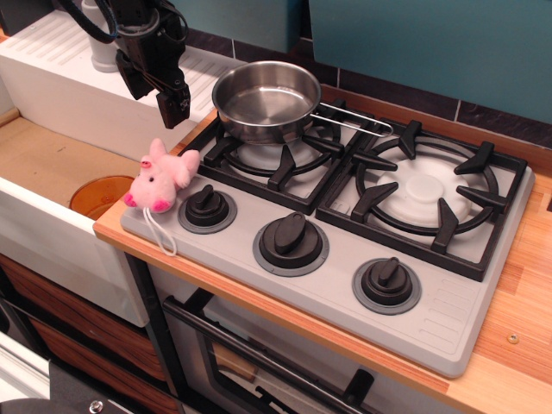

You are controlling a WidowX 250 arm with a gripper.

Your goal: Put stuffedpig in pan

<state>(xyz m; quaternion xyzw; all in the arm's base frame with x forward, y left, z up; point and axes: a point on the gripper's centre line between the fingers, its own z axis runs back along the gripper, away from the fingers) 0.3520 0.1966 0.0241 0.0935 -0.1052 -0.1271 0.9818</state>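
The stuffedpig [160, 178] is a pale-pink plush lying on the front left corner of the grey stove top, beside the left knob, with its white string loop trailing toward the front edge. The pan [266, 97] is a shiny empty steel saucepan on the back left burner grate, its wire handle pointing right. My gripper [158, 93] hangs above and behind the pig, left of the pan, with its black fingers [175, 105] apart and empty.
An orange round dish [99, 195] lies in the sink to the left of the stove. A white drainboard [82, 65] stands behind the gripper. Three black knobs [291, 239] line the stove's front. The right burner grate [427, 191] is bare.
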